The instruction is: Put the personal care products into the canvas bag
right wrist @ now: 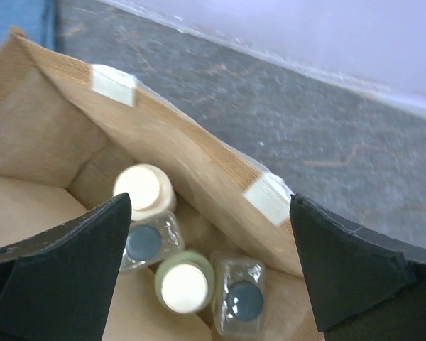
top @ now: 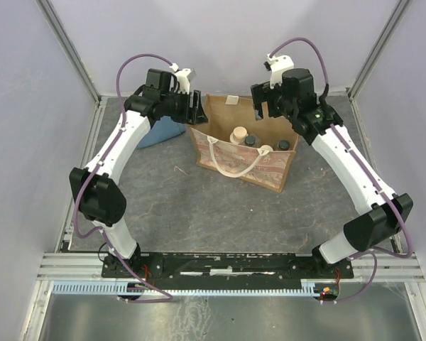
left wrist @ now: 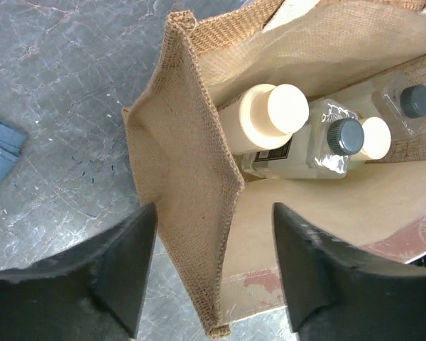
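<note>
The canvas bag point(top: 231, 162) stands upright at the back middle of the table, and all the personal care products are inside it. They are a beige bottle with a cream cap point(left wrist: 270, 114), two clear dark-capped bottles point(left wrist: 341, 138) point(left wrist: 412, 99) and a pale yellow jar point(left wrist: 376, 138). My left gripper point(top: 195, 106) is open above the bag's left end. In its wrist view the folded end wall point(left wrist: 192, 177) runs between the spread fingers point(left wrist: 128, 270) with a gap on each side. My right gripper point(top: 265, 106) is wide open over the back rim point(right wrist: 199, 153) and holds nothing; the jar point(right wrist: 183, 283) lies below it.
A folded blue cloth point(top: 160, 133) lies on the table left of the bag, under the left arm. White tabs point(right wrist: 113, 84) mark the bag's back rim. The cream rope handle point(top: 234, 160) hangs down the front. Purple enclosure walls stand close behind.
</note>
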Robot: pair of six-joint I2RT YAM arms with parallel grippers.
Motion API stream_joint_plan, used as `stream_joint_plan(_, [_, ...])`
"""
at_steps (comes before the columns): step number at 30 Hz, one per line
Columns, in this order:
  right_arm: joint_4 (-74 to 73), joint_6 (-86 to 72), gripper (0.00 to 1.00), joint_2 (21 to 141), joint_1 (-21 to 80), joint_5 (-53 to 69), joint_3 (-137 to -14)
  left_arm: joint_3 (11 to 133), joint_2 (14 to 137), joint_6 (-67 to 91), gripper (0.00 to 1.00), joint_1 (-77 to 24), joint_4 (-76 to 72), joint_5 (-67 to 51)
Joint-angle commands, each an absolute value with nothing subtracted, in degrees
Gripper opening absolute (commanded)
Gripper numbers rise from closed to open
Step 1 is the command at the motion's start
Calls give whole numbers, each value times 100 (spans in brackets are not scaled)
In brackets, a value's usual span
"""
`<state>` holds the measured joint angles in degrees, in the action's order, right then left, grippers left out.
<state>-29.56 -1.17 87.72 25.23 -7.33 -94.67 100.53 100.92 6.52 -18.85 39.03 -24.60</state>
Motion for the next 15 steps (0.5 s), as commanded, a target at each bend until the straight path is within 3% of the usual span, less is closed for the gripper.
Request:
stream_joint_plan(1, [-3741, -690, 100, 8647, 2204, -1401, -9752, 10354, 9914, 874, 80, -1865, 3630, -2585])
stream_joint_plan(2, [-3768, -796, 100, 8597, 2113, -1438, -9737, 10388, 9895, 900, 87, -1859, 3616, -2548])
stream_joint_plan(6, [-3934, -1080, 100, 8505, 1646, -1503, -9821, 10582, 9811, 973, 95, -1846, 3600, -2298])
stream_joint_plan(15, [-4602, -1419, 100, 8471, 156, -1513, -10020, 11337, 10026, 1693, 98, -922, 4198, -2509])
